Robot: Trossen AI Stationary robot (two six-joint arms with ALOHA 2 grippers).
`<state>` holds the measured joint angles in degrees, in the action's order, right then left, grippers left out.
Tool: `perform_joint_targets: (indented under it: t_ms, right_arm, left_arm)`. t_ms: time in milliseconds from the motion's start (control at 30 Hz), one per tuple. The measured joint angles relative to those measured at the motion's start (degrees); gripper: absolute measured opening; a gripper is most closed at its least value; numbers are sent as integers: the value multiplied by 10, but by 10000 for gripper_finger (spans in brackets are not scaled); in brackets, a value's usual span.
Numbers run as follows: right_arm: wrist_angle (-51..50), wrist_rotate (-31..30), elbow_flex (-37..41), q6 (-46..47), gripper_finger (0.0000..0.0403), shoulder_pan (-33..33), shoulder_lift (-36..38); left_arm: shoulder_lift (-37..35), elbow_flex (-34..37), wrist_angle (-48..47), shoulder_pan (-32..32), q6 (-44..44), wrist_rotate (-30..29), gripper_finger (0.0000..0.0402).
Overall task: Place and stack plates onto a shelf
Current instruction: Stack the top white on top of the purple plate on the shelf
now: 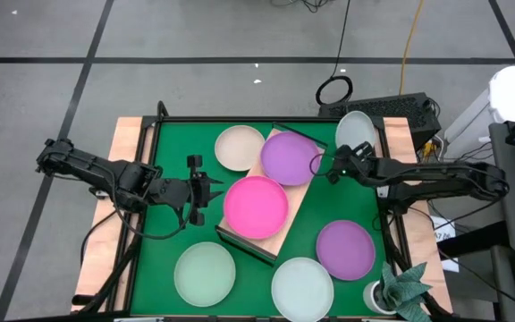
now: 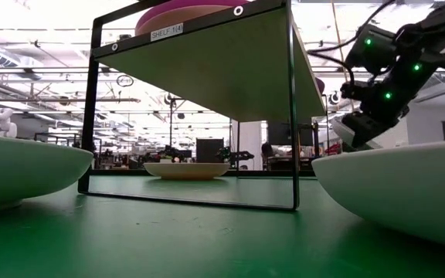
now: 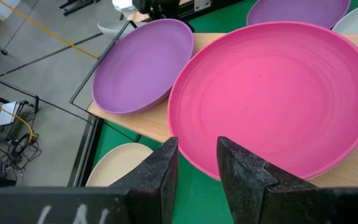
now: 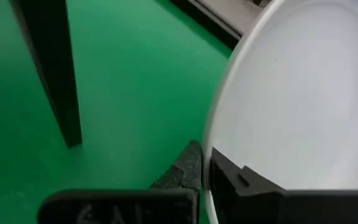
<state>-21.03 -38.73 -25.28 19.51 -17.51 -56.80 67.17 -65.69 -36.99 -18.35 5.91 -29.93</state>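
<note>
- The left gripper point(image 1: 211, 199) hangs over the green mat point(image 1: 173, 152) on the worktop, just beside the near edge of the magenta plate point(image 1: 256, 206). Its fingers point(image 3: 160, 171) stand a little apart and hold nothing.
- A pale mint plate point(image 1: 204, 273) lies on the mat at the front left; a cream plate point(image 1: 240, 148) lies at the back, just beside the shelf point(image 1: 284, 234).
- The shelf — a light wooden board on a thin dark frame — sits askew in the middle of the mat. On it lie the magenta plate and, behind it, a purple plate point(image 1: 288, 158), side by side with rims touching or nearly so.
- A whitish blue plate point(image 1: 301, 288) lies on the mat in front of the shelf, and a second purple plate point(image 1: 345, 249) lies to its right.
- The right gripper point(image 1: 336, 166) is at the back right of the mat, closed on the rim of a whitish plate point(image 1: 356, 131) — one finger inside the rim, one outside, as the right wrist view shows. That plate is held tilted just beside the shelf's far corner.
</note>
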Motion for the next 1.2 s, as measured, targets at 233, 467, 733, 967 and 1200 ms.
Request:
perform_joint_targets:
  t_ms: [233, 467, 733, 967, 1200]
  right_arm:
    - [-25, -17, -21, -8, 1, 16, 30]
    - [-29, -78, -42, -25, 0, 52, 60]
    - [-38, -125, -93, -56, 0, 90, 67]
    - [-42, -125, -148, -91, 0, 114, 67]
    - [-41, -125, -197, -144, 0, 153, 61]
  left_arm:
    - [0, 0, -1, 0, -5, 0, 118]
    - [0, 0, -1, 0, -11, 0, 118]
    - [0, 0, -1, 0, -20, 0, 118]
    - [0, 0, -5, 0, -38, 0, 118]
    - [0, 0, -9, 0, -53, 0, 118]
